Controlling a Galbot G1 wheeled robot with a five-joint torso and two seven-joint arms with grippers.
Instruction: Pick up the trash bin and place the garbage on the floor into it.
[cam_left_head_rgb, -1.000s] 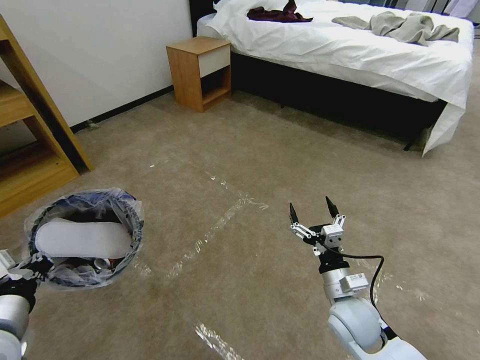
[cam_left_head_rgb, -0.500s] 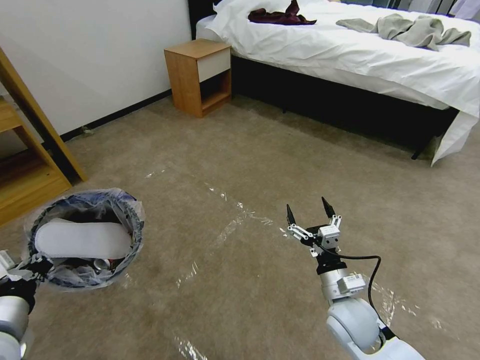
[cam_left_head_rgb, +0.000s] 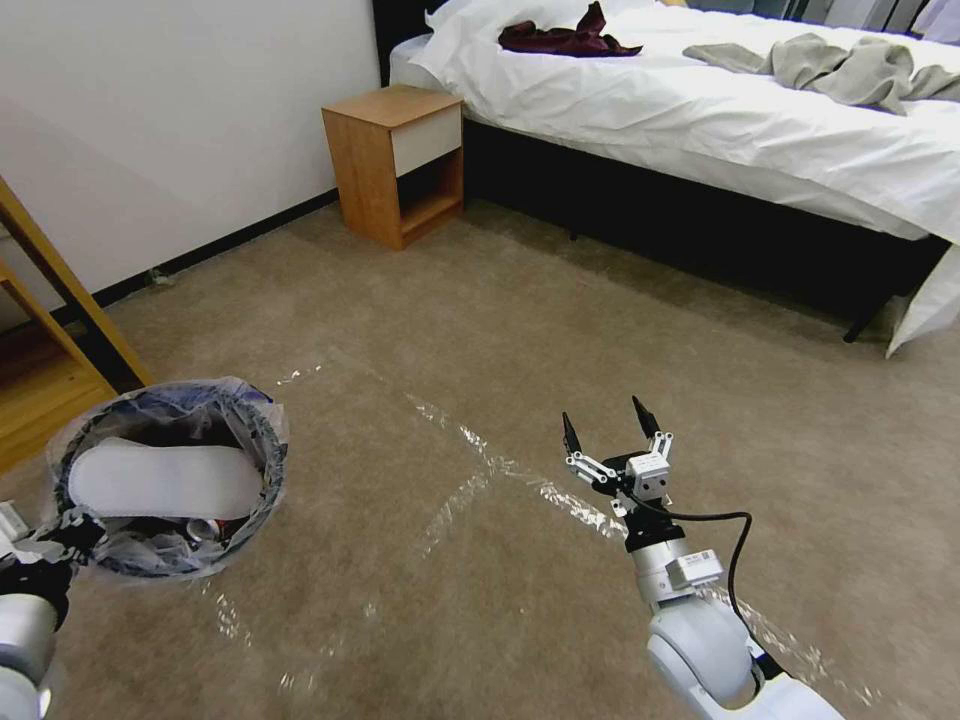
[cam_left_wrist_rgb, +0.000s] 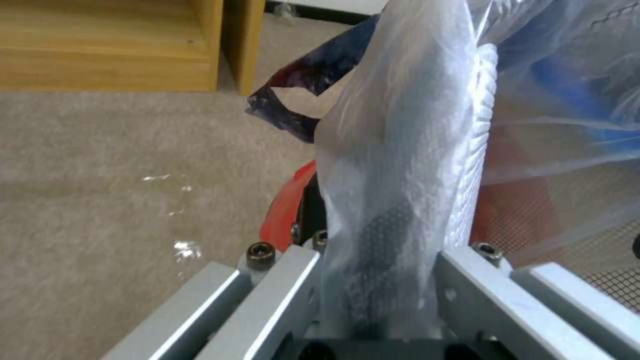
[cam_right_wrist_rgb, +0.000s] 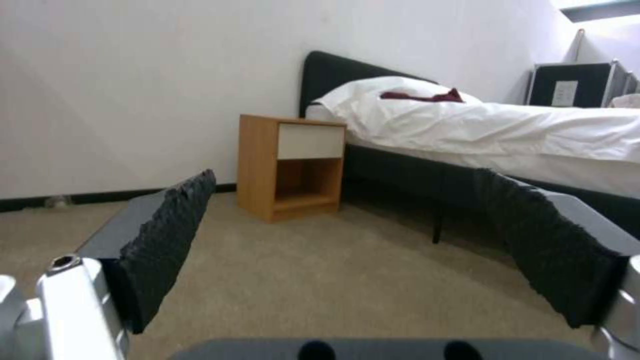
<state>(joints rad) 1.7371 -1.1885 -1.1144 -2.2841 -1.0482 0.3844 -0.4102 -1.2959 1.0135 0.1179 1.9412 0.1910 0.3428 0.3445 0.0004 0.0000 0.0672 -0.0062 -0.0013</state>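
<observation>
Trash bin hangs clamped in left end effector, above floor.

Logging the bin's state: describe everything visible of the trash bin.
The trash bin is a small round dark mesh basket lined with a clear, blue-printed plastic bag folded over its rim. It hangs tilted above the carpet, mouth toward the head camera. The left gripper is clamped on rim and liner. Inside, a white slipper lies across other litter.

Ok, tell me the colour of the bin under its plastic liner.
Dark grey or black: the trash bin shows a dark mesh wall beside the clear, blue-printed liner, best seen in the left wrist view.
</observation>
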